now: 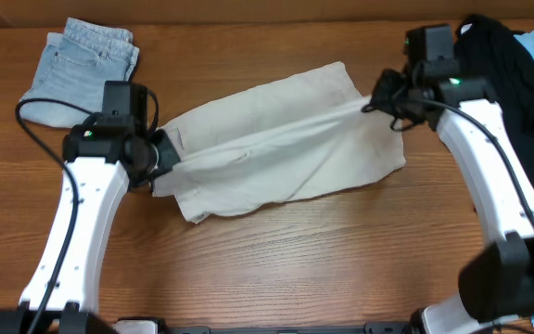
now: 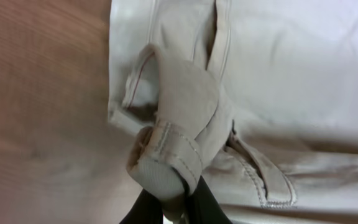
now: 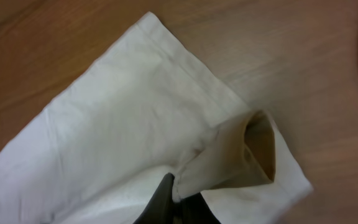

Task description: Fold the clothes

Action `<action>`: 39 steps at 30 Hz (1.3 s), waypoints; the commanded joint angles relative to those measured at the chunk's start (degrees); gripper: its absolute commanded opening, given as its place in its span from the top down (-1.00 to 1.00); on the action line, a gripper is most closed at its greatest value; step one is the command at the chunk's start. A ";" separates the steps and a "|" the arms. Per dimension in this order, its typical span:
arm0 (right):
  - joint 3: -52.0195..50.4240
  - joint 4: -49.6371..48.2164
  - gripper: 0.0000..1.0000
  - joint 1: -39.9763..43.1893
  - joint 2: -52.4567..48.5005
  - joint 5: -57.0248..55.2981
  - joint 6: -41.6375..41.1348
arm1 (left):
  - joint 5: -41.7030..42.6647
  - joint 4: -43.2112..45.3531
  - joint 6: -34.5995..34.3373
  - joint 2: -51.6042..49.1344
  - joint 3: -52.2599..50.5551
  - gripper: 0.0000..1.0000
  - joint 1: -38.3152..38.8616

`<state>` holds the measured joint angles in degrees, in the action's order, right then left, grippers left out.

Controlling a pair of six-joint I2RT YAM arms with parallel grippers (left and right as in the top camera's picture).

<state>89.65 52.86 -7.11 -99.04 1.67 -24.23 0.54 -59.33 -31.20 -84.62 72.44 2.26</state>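
Khaki cotton shorts (image 1: 286,139) lie stretched flat — left end effector (image 1: 163,153) pinches the nine-o'clock waistband, right end effector (image 1: 376,97) clamps the two-o'clock hem; folding looks barely begun.

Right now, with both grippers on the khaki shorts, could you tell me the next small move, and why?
Probably let go of both ends. The left gripper is shut on the waistband and the right gripper on the hem of the shorts; a taut ridge runs between them, but the rest lies flat on the table.
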 commanded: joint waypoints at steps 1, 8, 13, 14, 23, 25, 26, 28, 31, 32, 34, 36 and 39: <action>1.11 -7.32 0.92 1.70 -4.87 -1.97 2.23 | -11.72 5.05 -1.01 -4.44 -0.72 0.85 -0.76; 1.11 -20.28 0.92 0.61 -11.98 0.04 2.71 | -13.14 18.58 -0.98 -11.54 -0.72 0.79 -0.76; 1.11 -27.36 0.76 -0.96 -16.22 2.40 6.86 | -13.22 26.82 -0.96 -15.28 -0.72 0.61 -0.76; 1.11 -28.35 0.38 -1.20 -16.94 2.40 7.37 | -13.22 27.89 -0.96 -15.69 -0.72 0.48 -0.76; 1.25 -23.93 -1.00 0.35 -14.84 2.54 7.72 | -11.50 27.78 -0.94 -16.41 4.87 -1.00 -2.21; 1.25 -20.65 -1.00 2.12 -12.44 3.41 7.56 | -8.98 22.95 -0.92 -16.41 8.83 -1.00 -3.17; 1.25 -18.88 -1.00 3.41 -11.17 4.31 7.78 | -7.15 19.85 -0.52 -16.41 11.32 -0.99 -3.85; 1.25 -16.13 -1.00 5.84 -9.88 6.62 10.08 | -2.89 14.49 2.05 -16.41 15.52 -0.99 -4.94; 1.05 -12.17 -1.00 9.18 -10.05 11.21 16.48 | 1.77 6.62 7.34 -16.41 20.87 -1.00 -6.16; 0.90 -10.64 -1.00 10.05 -10.43 12.50 18.71 | 1.92 3.91 8.20 -16.41 22.34 -1.00 -6.47; 0.33 -6.69 -1.00 11.52 -12.41 15.19 23.91 | 2.34 -3.15 10.19 -16.41 25.18 -1.00 -7.23; 0.33 -4.90 -1.00 11.65 -14.03 15.17 24.72 | 3.80 -5.33 11.98 -16.41 25.24 -1.00 -7.21; 0.33 -3.72 -1.00 11.04 -16.46 16.50 25.35 | 5.99 -6.75 15.26 -17.46 24.90 -1.00 -6.69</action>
<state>89.97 48.53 5.15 -112.46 14.46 -3.09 2.28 -65.12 -22.00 -101.08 96.38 -4.86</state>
